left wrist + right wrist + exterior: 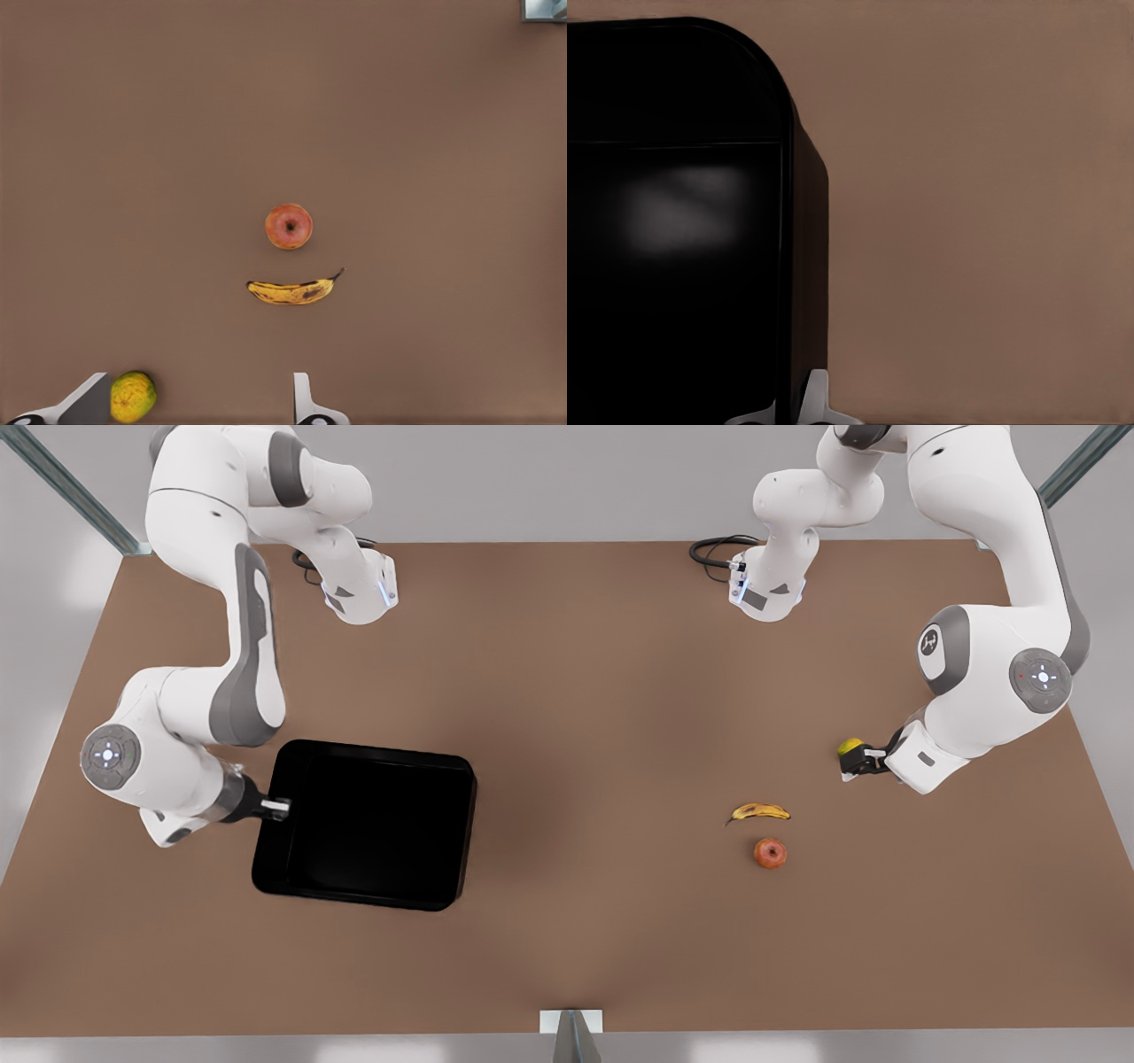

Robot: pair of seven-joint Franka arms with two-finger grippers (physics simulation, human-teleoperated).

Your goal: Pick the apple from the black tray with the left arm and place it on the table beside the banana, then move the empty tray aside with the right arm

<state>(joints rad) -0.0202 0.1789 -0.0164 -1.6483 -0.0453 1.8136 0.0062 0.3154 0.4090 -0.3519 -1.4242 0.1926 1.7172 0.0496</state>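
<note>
One glossy black rectangular tray (368,824), empty, stiff, slick | rim is pinched by right gripper (276,808) | red-orange apple (770,853) is beside blotched yellow banana (758,812) | left gripper (852,762) is spread, idle.

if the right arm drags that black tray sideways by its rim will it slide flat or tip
The black tray is wide, low-rimmed and empty, so it will probably slide flat rather than tip. The right tool grips one edge only, so the far end may swing. Its glossy surface could let the fingers slip. The left tool waits by a yellow-green fruit.
</note>
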